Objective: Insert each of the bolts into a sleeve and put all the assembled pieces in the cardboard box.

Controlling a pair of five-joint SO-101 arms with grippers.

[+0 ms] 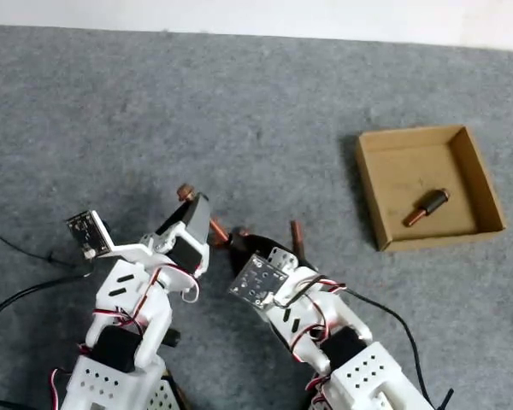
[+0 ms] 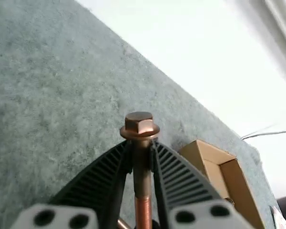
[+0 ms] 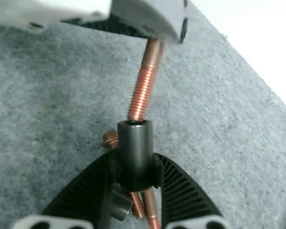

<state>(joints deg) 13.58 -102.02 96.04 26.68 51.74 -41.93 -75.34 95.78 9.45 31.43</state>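
Because thread and bore must line up, I have my left hand (image 2: 140, 145) closed on a bolt (image 2: 141, 126) just below its head, tip meeting the mouth of the sleeve (image 3: 135, 148) my right hand (image 3: 135, 162) grips, left of the cardboard box (image 1: 372, 184).

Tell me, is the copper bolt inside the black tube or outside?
Barely started: the copper threaded metal bolt meets the mouth of the black cylindrical sleeve tip-first; its threads show outside.
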